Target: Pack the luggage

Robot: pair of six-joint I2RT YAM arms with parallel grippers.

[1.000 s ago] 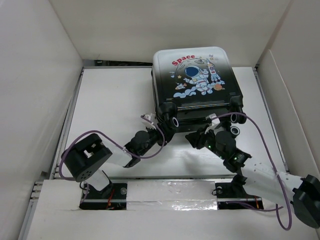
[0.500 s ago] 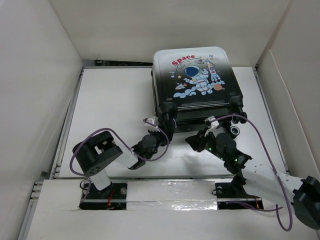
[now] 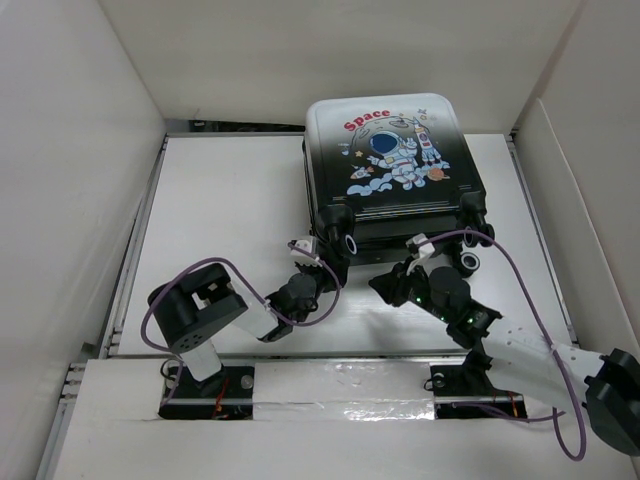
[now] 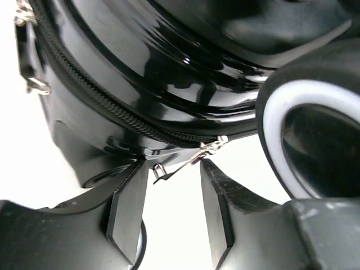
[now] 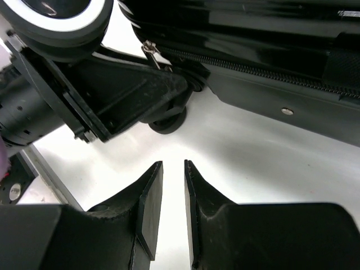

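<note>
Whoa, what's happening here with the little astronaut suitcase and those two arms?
Two robot arms are working at the near edge of the suitcase, which lies shut on the table with its astronaut side up. The left pincer is open, with a metal zipper pull right at its fingertips, beside a wheel; it has not closed on it. The right pincer hovers over bare table by the same edge, its fingers only narrowly apart and holding nothing.
</note>
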